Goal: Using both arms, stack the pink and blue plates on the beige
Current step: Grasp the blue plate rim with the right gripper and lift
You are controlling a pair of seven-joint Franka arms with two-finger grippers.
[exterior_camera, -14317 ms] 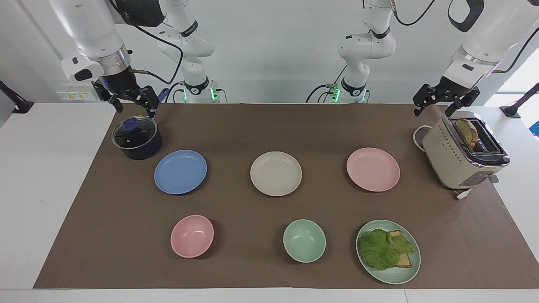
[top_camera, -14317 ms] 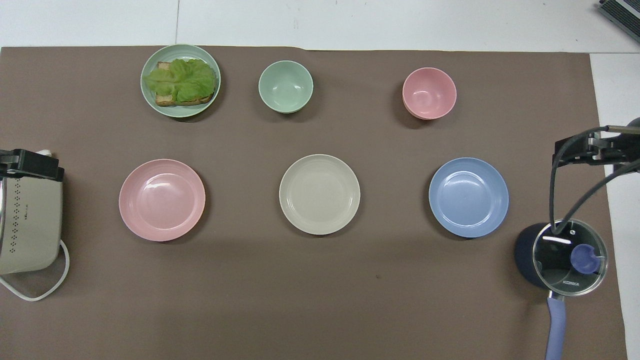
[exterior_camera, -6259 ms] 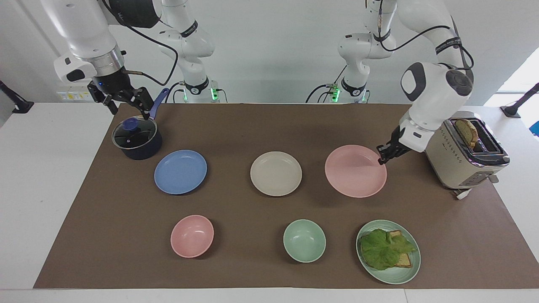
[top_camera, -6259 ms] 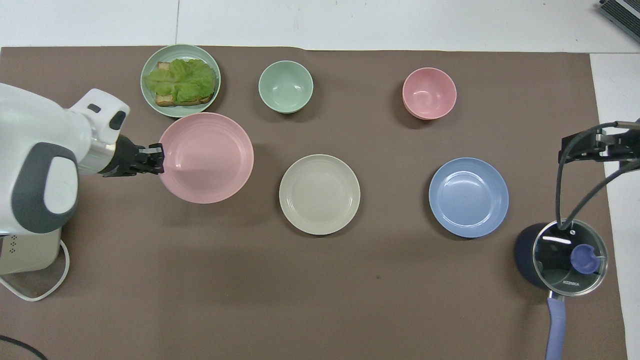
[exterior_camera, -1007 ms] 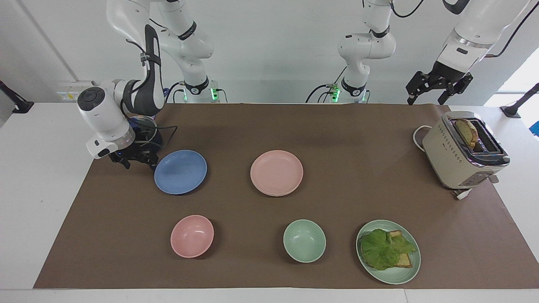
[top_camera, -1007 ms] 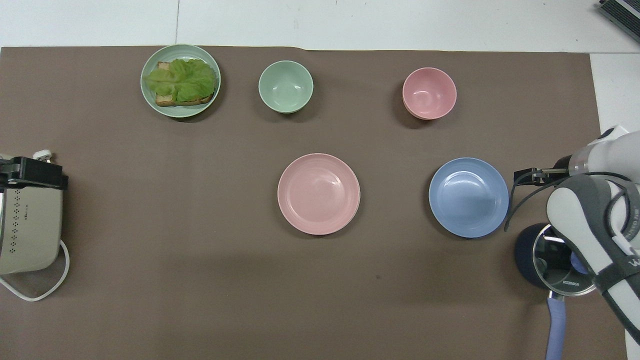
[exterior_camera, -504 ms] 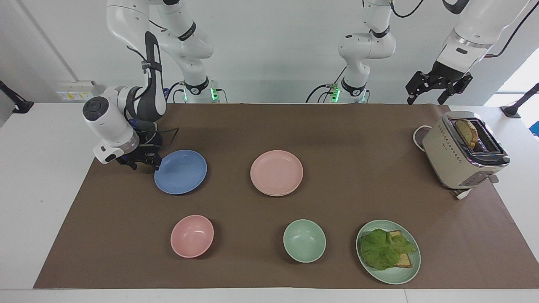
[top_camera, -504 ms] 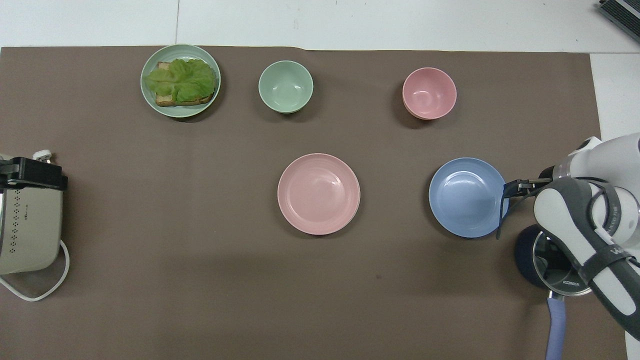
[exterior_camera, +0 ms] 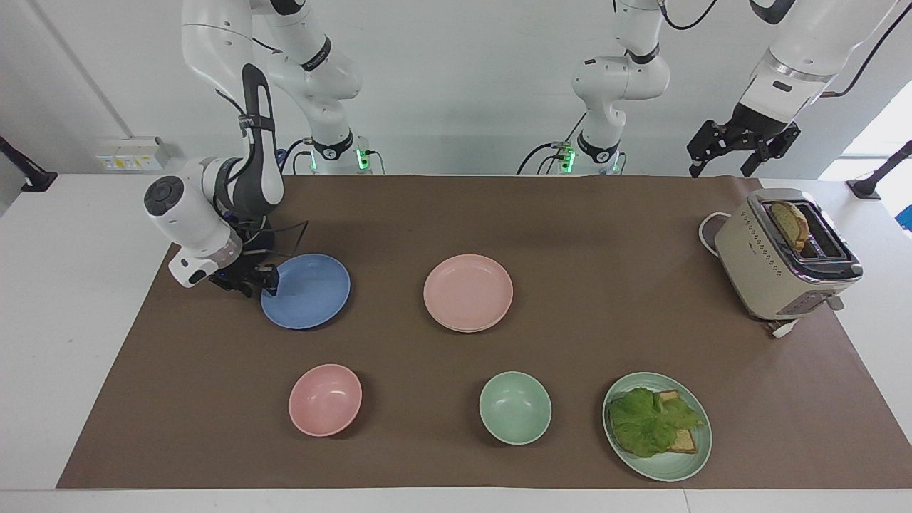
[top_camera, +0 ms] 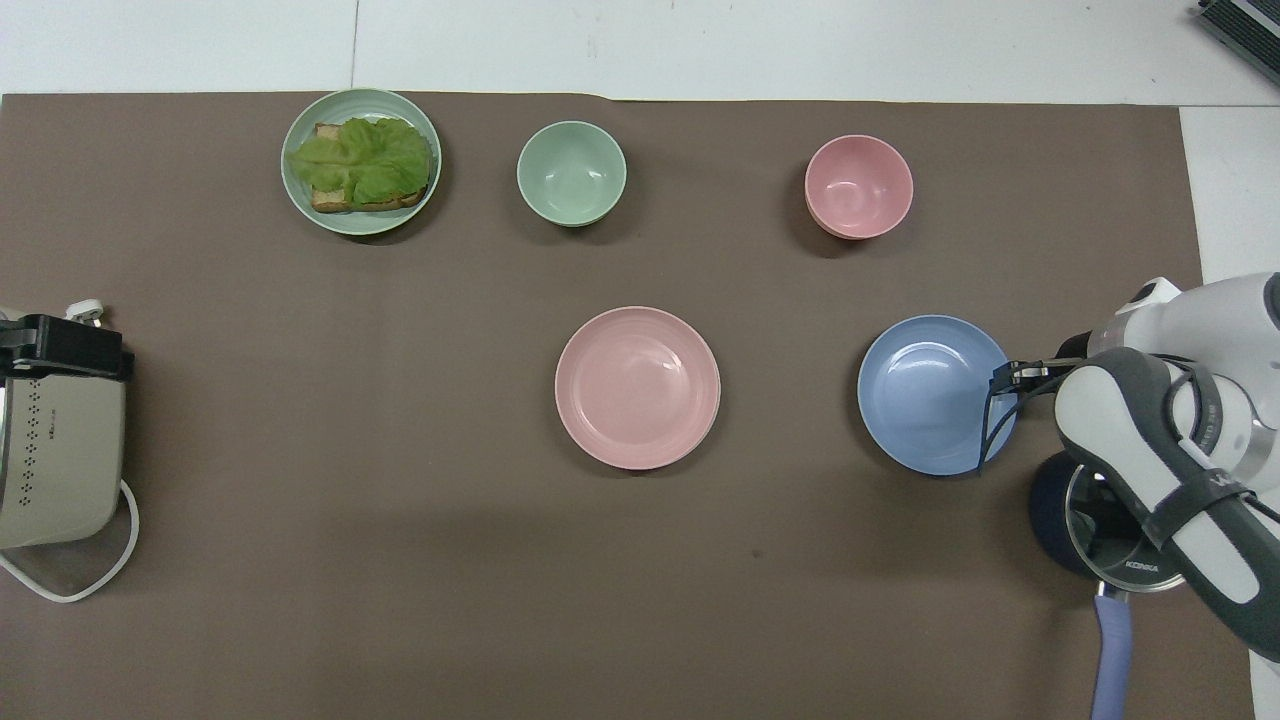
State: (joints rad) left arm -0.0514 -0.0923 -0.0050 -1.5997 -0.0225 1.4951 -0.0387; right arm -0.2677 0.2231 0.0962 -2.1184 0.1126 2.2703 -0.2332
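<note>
The blue plate [exterior_camera: 310, 291] [top_camera: 930, 395] lies flat on the brown mat toward the right arm's end of the table. My right gripper [exterior_camera: 265, 279] [top_camera: 1005, 375] is low at that plate's rim, on the edge toward the right arm's end. In the middle of the mat the pink plate [exterior_camera: 468, 291] [top_camera: 637, 387] rests on the beige plate [exterior_camera: 470, 330], of which only a thin edge shows. My left gripper [exterior_camera: 719, 167] hangs open and empty in the air over the mat's corner by the toaster; that arm waits.
A dark pot with a glass lid [top_camera: 1110, 530] stands under the right arm, close to the blue plate. A toaster [exterior_camera: 784, 256] stands at the left arm's end. Farther from the robots are a pink bowl [exterior_camera: 325, 399], a green bowl [exterior_camera: 514, 407] and a green plate of lettuce and toast [exterior_camera: 657, 425].
My right gripper has come down from beside the pot to the blue plate's rim. Earlier the left arm set the pink plate on the beige one and drew back.
</note>
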